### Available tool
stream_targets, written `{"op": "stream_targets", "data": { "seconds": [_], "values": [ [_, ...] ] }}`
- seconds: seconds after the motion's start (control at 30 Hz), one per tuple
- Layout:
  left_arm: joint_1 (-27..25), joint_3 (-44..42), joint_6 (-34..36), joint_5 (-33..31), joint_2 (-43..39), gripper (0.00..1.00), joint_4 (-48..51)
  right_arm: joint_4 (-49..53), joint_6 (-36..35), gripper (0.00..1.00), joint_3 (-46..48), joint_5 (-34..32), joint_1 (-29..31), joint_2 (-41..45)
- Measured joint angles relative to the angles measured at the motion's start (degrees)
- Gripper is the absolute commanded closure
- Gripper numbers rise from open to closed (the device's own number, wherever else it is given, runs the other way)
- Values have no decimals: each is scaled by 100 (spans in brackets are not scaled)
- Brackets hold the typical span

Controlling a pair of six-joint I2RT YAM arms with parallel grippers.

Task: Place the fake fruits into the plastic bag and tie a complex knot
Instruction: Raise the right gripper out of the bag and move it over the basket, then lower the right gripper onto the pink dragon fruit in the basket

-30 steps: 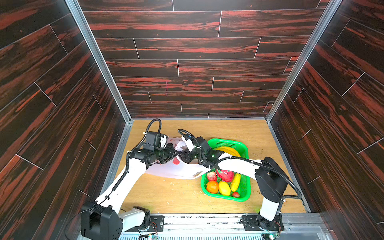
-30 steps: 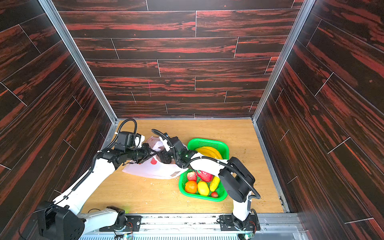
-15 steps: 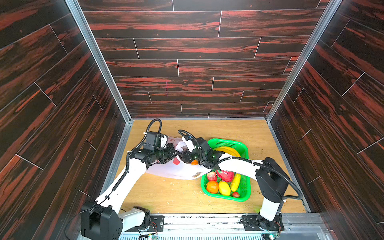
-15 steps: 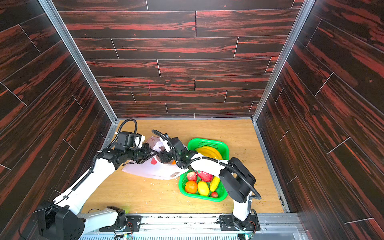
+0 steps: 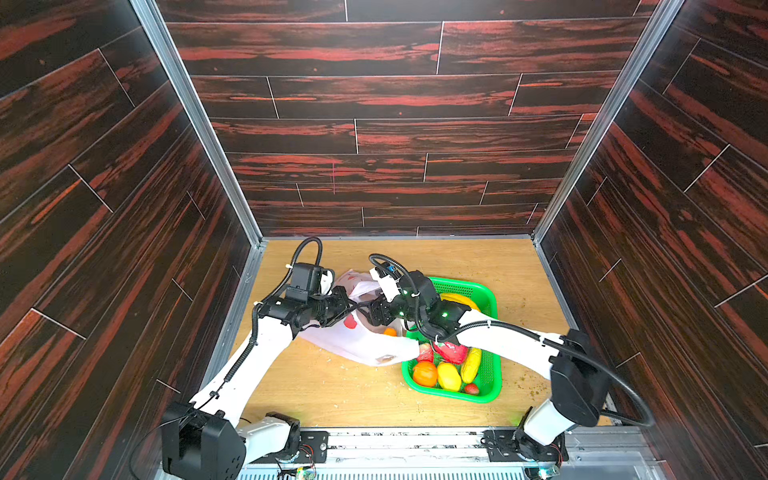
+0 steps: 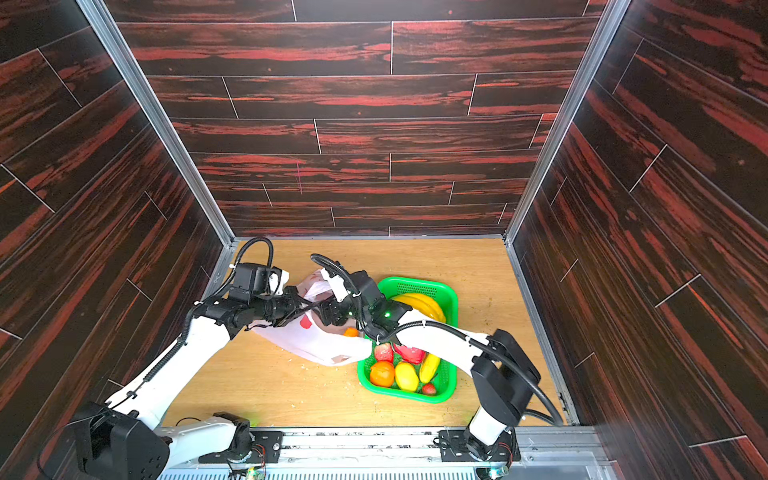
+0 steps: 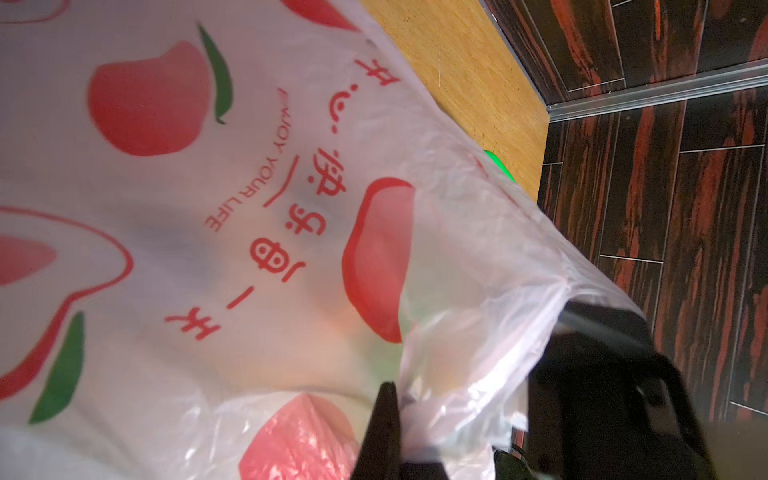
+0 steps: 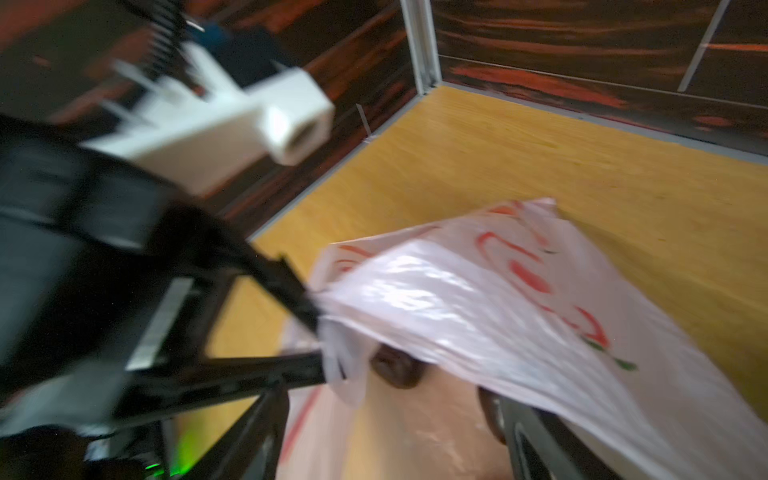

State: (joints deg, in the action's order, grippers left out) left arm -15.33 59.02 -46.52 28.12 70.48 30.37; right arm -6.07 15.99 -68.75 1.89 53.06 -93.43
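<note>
Dark red-streaked plank walls (image 5: 395,95), aluminium corner posts (image 5: 195,124), wooden floor (image 5: 332,390)

plastic bag (image 5: 361,345) left of basket (image 5: 495,365), fake fruits (image 5: 449,376) in basket

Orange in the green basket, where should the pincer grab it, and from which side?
Grip the orange across its round middle, coming straight down from above. It sits low in a basket corner, with the wall on one side and the lemon close against the other, so a sideways approach looks blocked; only its top is clear.

Whitish plastic bag (image 5: 361,345) with red peach prints; green basket (image 5: 453,397).
</note>
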Motion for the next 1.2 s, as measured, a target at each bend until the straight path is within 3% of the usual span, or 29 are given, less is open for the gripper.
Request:
{"op": "stream_targets", "data": {
  "seconds": [0.43, 0.8, 1.2],
  "values": [
    [0, 0, -2, 0, 0, 100, 0, 581, 234, 22, 2, 538, 24, 909],
    [28, 0, 0, -13, 0, 100, 0, 2962, 70, 21, -570, -358, -260, 2052],
    [39, 0, 2, -68, 0, 100, 2, 5023, 481, 16, -105, -1029, -608, 3040]
  ]
}}
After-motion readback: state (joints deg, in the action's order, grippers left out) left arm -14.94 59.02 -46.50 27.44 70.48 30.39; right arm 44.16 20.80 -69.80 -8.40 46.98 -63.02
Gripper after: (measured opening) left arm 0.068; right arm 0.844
